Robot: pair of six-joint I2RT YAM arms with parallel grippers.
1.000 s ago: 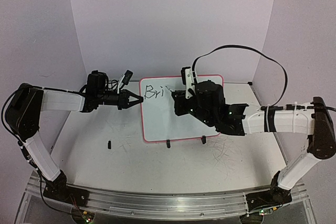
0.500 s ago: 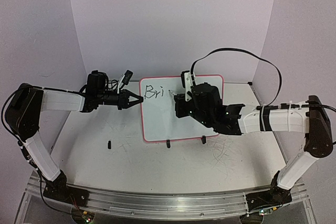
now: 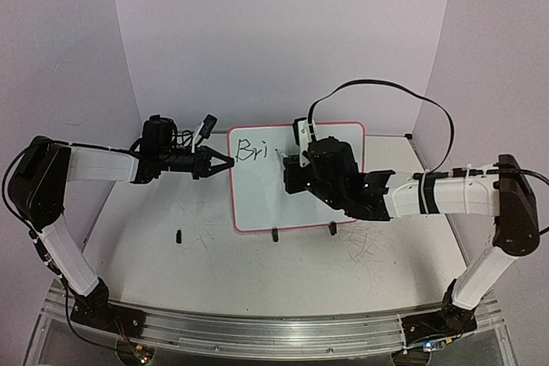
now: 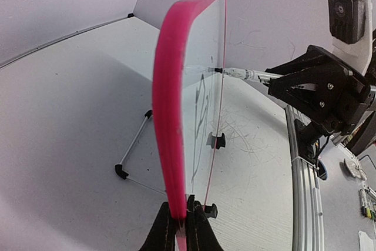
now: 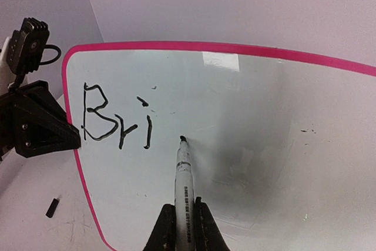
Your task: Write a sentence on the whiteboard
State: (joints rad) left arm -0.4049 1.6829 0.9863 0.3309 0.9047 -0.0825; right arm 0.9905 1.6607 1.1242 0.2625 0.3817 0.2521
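Observation:
The whiteboard [image 3: 266,203] stands upright on the table, white with a thin pink-red frame [image 4: 170,104]. Black letters "Bri" [image 5: 114,123] are on its upper left, also in the top view [image 3: 251,151]. My left gripper [image 3: 225,163] is shut on the board's left edge; in the left wrist view [image 4: 181,230] its fingers pinch the pink frame. My right gripper [image 5: 182,227] is shut on a white marker [image 5: 183,174] whose black tip touches the board just right of the "i". The right arm [image 3: 343,179] covers the board's right part in the top view.
Two black clip feet [image 3: 275,235] hold the board's lower edge. A small black piece [image 3: 178,235] lies on the table left of the board. A thin wire stand [image 4: 132,145] props the board behind. Faint scribble marks [image 3: 364,250] cover the tabletop.
My right gripper and marker have shifted slightly left and down along the board. The writing still reads "Bri". The left gripper has not moved.

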